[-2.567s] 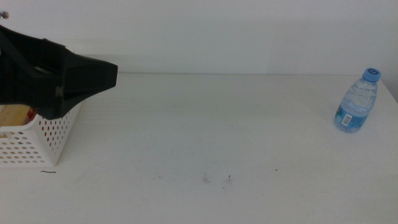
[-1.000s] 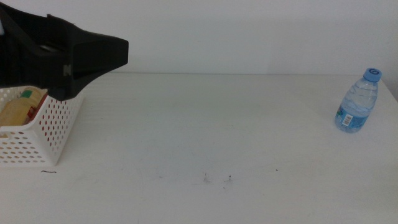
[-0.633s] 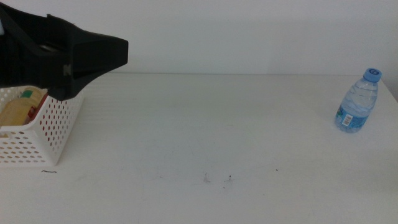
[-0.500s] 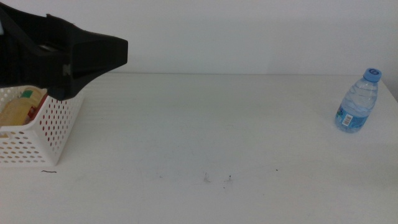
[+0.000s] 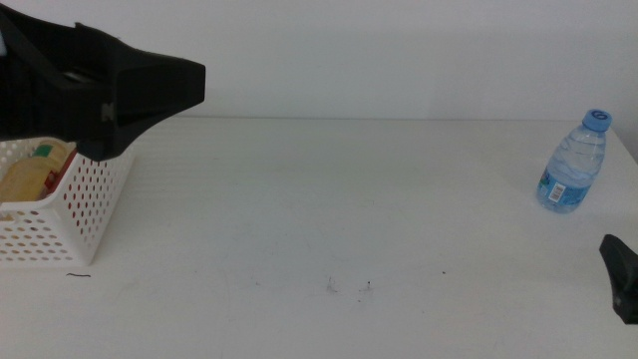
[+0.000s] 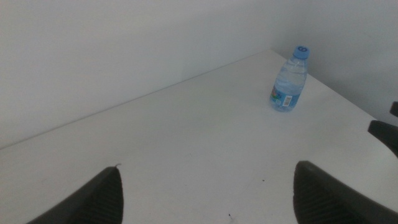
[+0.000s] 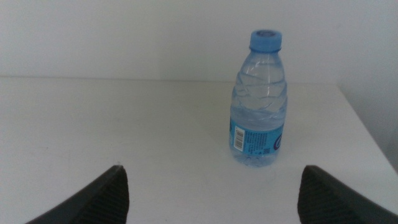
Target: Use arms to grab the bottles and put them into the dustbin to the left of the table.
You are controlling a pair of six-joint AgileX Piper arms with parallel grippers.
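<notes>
- While the table (image 5: 329,209) lay unaltered from half a second before, a single change was noted at its near right edge, where the tip of the right gripper (image 5: 620,275) had come into the middle view, absent in the earlier pictures.
- The dustbin (image 5: 75,204) was seen at the left end of the table, unmoved, with a yellow bottle (image 5: 28,175) already lying inside it.
- The left gripper (image 5: 150,90) was held above the dustbin's far rim, in the same place as a second before; its jaws were seen spread wide with nothing between them in the left wrist view (image 6: 205,193).
- The right gripper's jaws were likewise shown wide apart and empty in the right wrist view (image 7: 211,186), pointed toward the water bottle.
- The water bottle (image 5: 573,162) was found upright near the far right corner, apart from both grippers, and untouched.
- It was judged that the left arm's delivery had been completed and that the last bottle had been taken up as the right arm's job, an approach only just begun.
</notes>
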